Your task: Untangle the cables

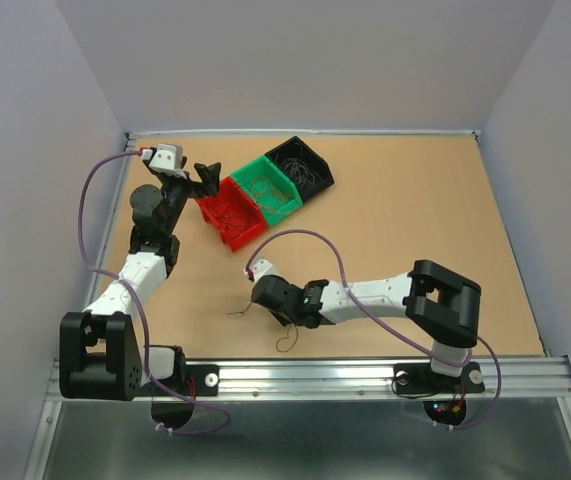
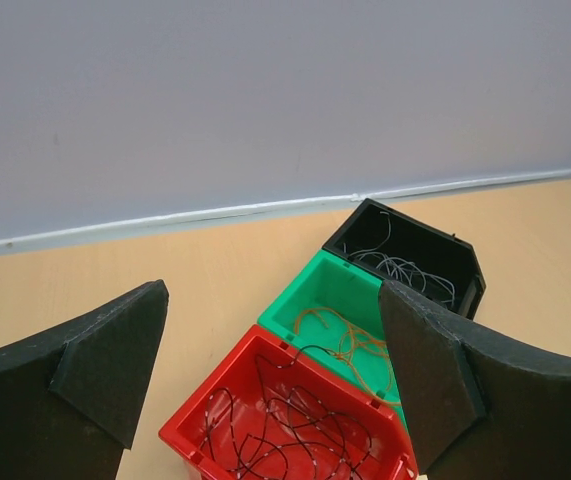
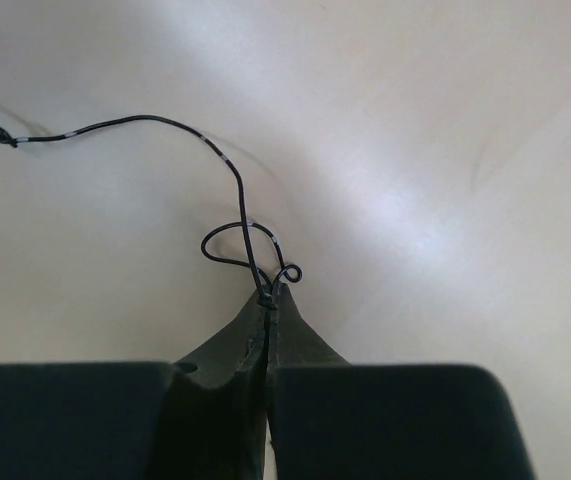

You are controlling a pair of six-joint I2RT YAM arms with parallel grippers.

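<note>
The right fingers (image 3: pixel 266 312) are fully closed and pinch a thin black cable (image 3: pixel 155 120) at a small loop. The rest of this cable trails away to the left over the surface (image 3: pixel 435 150). The left fingers (image 2: pixel 115 365) stand wide apart and hold nothing, just beside the red bin (image 2: pixel 190 425). The red bin, green bin (image 2: pixel 305 300) and black bin (image 2: pixel 350 232) form a touching row, each containing loose cables (image 2: pixel 295 432).

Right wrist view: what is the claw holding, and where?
The right claw is shut on a thin black wire, pinched beside its small curled loops.
</note>
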